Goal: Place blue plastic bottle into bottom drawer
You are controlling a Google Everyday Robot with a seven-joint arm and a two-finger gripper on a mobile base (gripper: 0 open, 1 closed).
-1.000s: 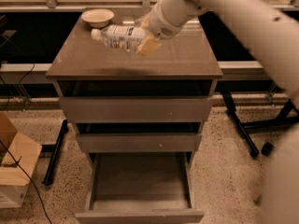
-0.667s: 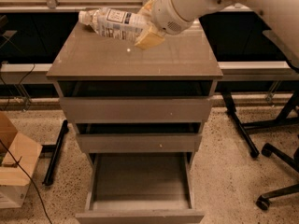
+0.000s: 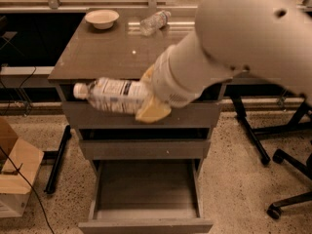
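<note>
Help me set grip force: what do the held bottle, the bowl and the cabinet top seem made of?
The bottle, held sideways in the gripper by the front edge of the cabinet top: clear thin plastic, glossy, with a printed label. The bowl: pale and matte, perhaps paper or fibre. The cabinet top: smooth grey-brown laminate by its look, with soft reflections.

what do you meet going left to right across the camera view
cardboard box → blue plastic bottle → gripper, clamped on the bottle's right end in front of the top drawer → chair base
</note>
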